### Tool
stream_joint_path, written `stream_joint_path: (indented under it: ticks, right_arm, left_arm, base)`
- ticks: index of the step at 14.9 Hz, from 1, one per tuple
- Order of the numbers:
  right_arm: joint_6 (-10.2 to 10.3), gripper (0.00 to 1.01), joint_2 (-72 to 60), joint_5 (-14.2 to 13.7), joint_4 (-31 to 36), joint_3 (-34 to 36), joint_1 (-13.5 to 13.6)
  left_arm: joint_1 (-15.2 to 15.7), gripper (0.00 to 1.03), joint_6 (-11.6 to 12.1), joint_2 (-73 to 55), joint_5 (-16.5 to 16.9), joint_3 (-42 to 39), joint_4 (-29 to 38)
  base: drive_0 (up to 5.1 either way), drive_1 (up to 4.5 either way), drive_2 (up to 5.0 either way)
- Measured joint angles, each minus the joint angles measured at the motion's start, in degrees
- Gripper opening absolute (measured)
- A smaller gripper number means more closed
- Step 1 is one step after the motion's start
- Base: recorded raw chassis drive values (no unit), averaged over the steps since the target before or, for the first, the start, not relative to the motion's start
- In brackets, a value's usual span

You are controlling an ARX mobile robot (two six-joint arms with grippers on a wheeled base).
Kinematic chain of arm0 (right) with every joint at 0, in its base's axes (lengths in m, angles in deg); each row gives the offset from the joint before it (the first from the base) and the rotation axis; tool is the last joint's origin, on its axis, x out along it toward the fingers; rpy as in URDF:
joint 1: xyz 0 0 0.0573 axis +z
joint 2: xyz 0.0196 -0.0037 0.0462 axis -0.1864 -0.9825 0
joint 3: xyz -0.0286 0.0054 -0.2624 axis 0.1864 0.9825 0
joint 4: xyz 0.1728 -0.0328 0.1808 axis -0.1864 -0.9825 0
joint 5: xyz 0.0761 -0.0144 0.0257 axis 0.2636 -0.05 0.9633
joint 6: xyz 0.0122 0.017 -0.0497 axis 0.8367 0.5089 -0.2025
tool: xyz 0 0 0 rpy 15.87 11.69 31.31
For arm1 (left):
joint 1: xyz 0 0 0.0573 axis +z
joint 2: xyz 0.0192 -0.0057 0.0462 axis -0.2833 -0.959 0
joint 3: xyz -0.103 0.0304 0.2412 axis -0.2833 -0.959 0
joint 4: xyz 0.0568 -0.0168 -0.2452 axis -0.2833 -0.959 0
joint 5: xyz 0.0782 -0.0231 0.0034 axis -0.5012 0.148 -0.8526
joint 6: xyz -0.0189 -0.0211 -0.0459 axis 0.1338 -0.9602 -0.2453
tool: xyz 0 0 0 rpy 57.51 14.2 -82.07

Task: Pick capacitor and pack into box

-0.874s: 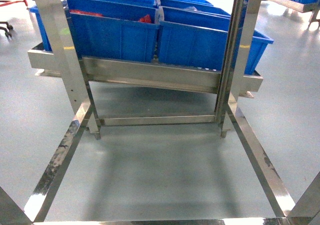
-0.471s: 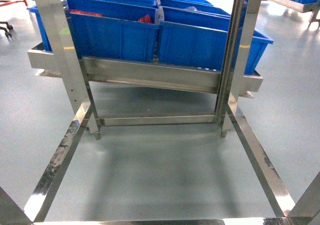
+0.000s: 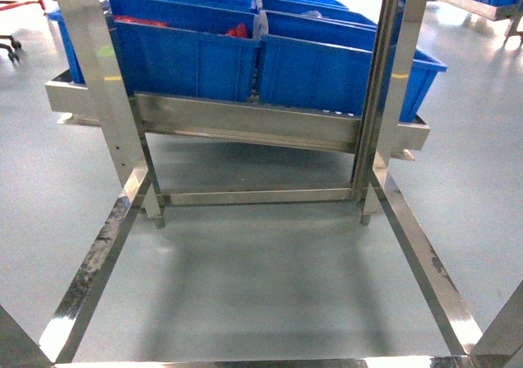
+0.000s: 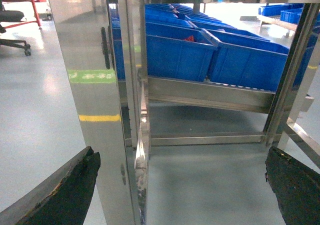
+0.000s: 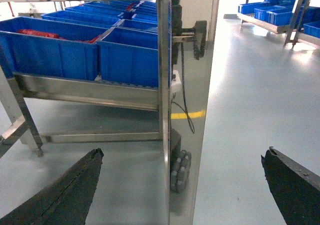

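So, neither the capacitor nor the pink box shows up in any view right now. What the head camera gets is a stainless steel rack [image 3: 245, 123] with big blue bins [image 3: 184, 57] sitting on its sloped shelf, and bare grey floor [image 3: 261, 278] inside the lower frame. One bin near the left end of the shelf has something red [image 3: 237, 31] in it (too small to tell what it is).

Left gripper [image 4: 185, 185] has its fingers spread wide with nothing between them, hanging just beside a rack upright [image 4: 100, 85]. Right gripper [image 5: 182, 185] is the same deal: spread apart, empty, facing another steel post [image 5: 187, 85].

My guess is we're at the approach/search stage. To do it well, I'd keep both arms clear of those posts and find the capacitor before committing to any reach.
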State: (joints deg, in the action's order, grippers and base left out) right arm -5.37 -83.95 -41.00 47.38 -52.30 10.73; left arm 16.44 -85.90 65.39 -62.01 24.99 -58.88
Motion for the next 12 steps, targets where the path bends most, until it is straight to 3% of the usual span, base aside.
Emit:
stream_joint_path:
  ticks: [12]
  right_arm:
    - [0.02,0.98,0.0,0.04,-0.09,0.0,0.0]
  left_arm:
    - [0.0,0.98,-0.02,0.0,-0.13,0.0,0.0]
  base:
    - [0.0,0.0,0.0]
